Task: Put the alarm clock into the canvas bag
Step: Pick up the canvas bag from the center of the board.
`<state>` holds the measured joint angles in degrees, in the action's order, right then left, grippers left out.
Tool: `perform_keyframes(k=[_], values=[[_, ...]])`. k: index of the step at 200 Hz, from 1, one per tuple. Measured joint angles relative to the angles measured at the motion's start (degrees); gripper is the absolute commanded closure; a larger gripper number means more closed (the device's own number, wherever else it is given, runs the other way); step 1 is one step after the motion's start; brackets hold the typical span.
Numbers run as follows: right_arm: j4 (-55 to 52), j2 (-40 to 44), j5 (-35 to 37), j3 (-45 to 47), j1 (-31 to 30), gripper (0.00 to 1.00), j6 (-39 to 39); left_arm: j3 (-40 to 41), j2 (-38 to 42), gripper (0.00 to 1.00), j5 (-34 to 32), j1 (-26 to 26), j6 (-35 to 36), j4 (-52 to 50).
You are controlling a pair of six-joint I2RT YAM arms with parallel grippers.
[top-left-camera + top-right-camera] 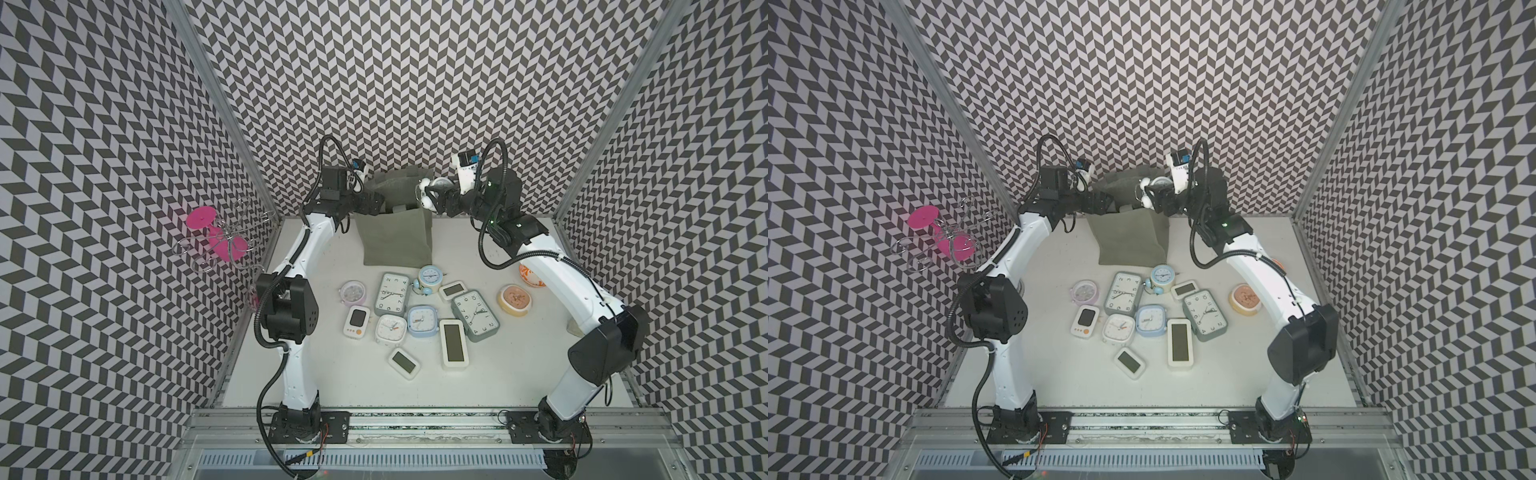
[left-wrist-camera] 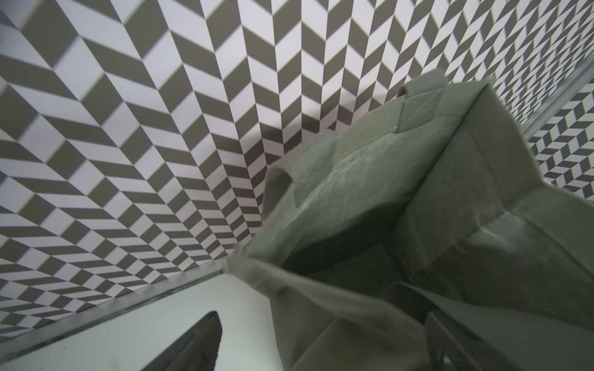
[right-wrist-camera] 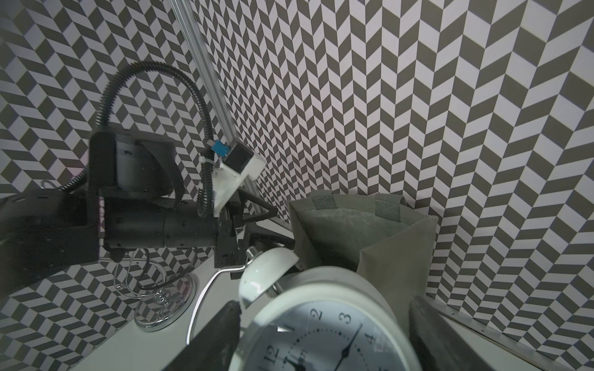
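Note:
The grey-green canvas bag [image 1: 395,241] [image 1: 1129,243] stands upright at the back of the table, mouth open. My right gripper [image 1: 433,198] [image 1: 1153,196] is shut on a white twin-bell alarm clock [image 1: 424,183] [image 1: 1146,183], held above the bag's right rim. In the right wrist view the alarm clock [image 3: 321,321] fills the space between both fingers [image 3: 221,327], with the bag [image 3: 369,231] just beyond. My left gripper [image 1: 370,203] [image 2: 321,318] is open and straddles the bag's left wall [image 2: 353,180], one finger outside and one inside.
Several other clocks lie in a cluster in front of the bag, among them a grey rectangular one [image 1: 392,294] and a blue square one [image 1: 422,321]. A pink-topped wire stand [image 1: 212,237] is at the left wall. An orange bowl [image 1: 530,276] sits behind my right arm.

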<state>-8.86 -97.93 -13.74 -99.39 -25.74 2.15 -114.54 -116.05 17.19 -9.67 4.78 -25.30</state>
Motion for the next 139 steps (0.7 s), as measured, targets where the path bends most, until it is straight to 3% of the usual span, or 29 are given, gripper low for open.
perform_keyframes(k=[14, 34, 57, 90, 124, 133, 139], values=[[-0.02, 0.48, 0.02, 1.36, 0.0, 0.49, 0.0, 0.26, 0.24, 0.14, -0.13, 0.02, 0.37, 0.37], [0.04, 1.09, 0.07, 2.71, 0.0, 0.49, 0.02, 0.74, -0.13, 0.15, -0.59, 0.07, 0.74, 0.46], [0.04, 1.79, 0.24, 3.54, -0.02, 0.49, 0.0, 0.74, -0.92, 0.08, -0.52, 0.13, 0.7, 0.59], [0.0, 2.82, 0.46, 4.0, -0.02, 0.49, 0.0, 1.77, -1.05, 0.09, -1.55, -0.09, 1.62, 1.03], [0.02, 3.76, 0.44, 4.0, -0.02, 0.49, -0.02, 8.55, 0.96, 0.01, -3.02, -0.48, 5.6, 2.36], [0.02, 3.89, 0.44, 4.0, -0.02, 0.5, -0.02, 10.82, 1.97, 0.08, -3.48, -0.48, 6.64, 2.67], [0.04, 3.98, 0.42, 4.0, -0.02, 0.5, -0.02, 11.85, 2.43, 0.18, -4.07, -0.48, 7.48, 2.67]])
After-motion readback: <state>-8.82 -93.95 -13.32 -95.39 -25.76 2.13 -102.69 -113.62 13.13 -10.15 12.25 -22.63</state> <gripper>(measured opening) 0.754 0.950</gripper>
